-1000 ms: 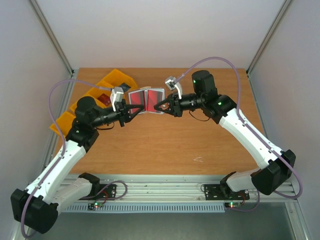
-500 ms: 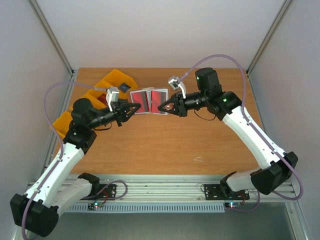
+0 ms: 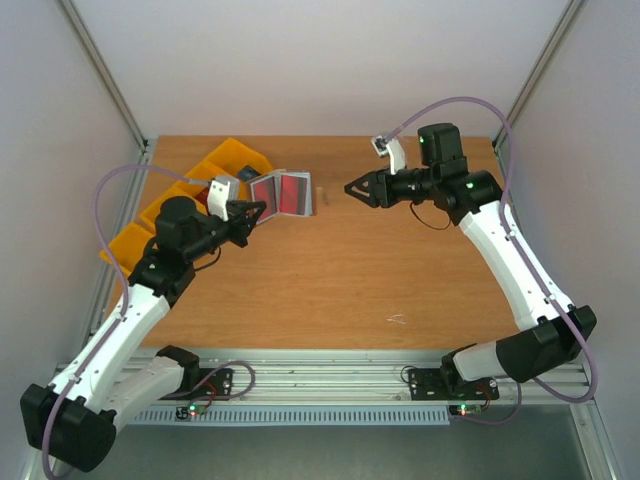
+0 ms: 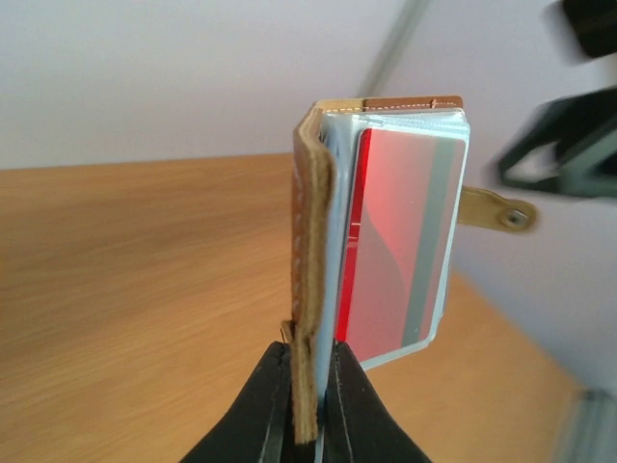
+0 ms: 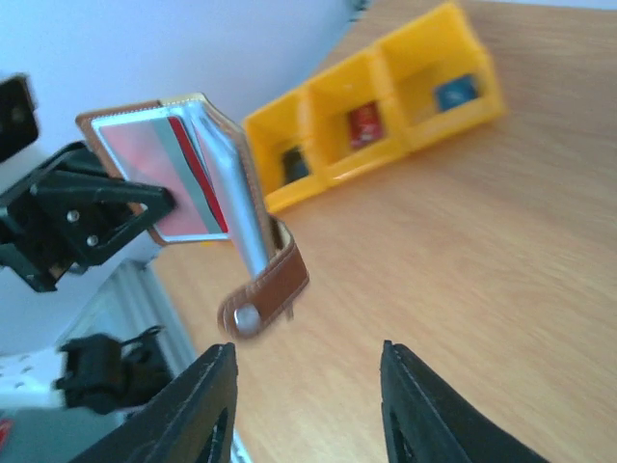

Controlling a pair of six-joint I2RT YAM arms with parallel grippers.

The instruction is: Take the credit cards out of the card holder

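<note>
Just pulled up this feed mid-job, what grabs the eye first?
The card holder is held upright over the far left of the table, pinched by one brown flap in the left gripper, with a red card showing inside. The right gripper hangs open, clear of it, and yellow bins sit to its left.

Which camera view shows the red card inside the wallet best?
The left wrist view: the red card is large and sharp in the wallet. The right wrist view shows it smaller and blurred. The top view shows two small red card faces side by side.
</note>
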